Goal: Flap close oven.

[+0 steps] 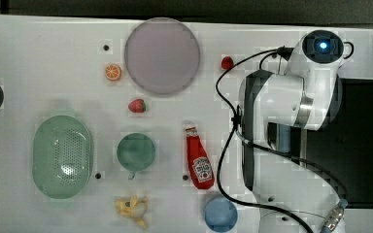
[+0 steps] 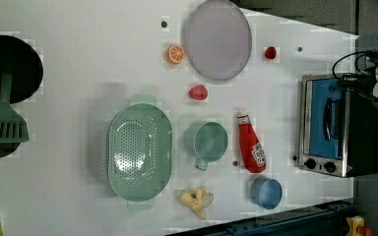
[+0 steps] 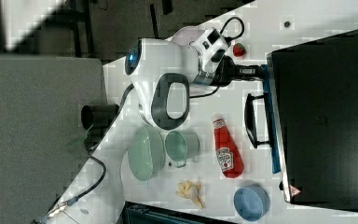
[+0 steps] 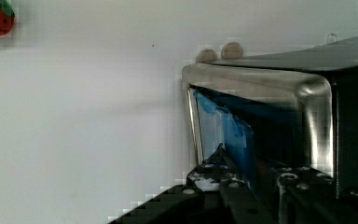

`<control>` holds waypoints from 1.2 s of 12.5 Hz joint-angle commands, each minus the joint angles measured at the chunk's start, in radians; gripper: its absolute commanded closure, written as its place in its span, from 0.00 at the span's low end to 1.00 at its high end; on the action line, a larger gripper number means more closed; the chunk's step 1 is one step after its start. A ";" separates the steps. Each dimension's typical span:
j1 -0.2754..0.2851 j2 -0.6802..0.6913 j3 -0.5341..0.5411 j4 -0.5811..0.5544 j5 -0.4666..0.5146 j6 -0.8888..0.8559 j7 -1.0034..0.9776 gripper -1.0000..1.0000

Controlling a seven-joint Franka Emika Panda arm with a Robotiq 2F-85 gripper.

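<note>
Pressing near the door's upper edge, the jaws pinch its blue edge. A slip there could leave the oven ajar.

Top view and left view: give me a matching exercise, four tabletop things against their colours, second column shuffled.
Things:
1. colander
2. ketchup bottle
3. small bowl
4. big round plate

Colours:
A. blue
B. pale lilac
C. light green
D. red

Pairs: 1-C, 2-D, 3-A, 4-B
</note>
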State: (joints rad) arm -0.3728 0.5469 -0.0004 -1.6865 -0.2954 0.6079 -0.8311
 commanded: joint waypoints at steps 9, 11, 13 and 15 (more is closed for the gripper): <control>-0.010 -0.036 0.036 -0.001 0.023 -0.006 -0.070 0.22; 0.004 -0.072 0.038 0.010 0.023 -0.053 -0.070 0.00; 0.019 -0.121 0.047 0.021 0.023 -0.131 -0.070 0.00; 0.037 -0.180 0.075 0.048 0.036 -0.244 -0.063 0.00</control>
State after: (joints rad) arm -0.3635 0.4644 0.0531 -1.6953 -0.2600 0.3948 -0.8667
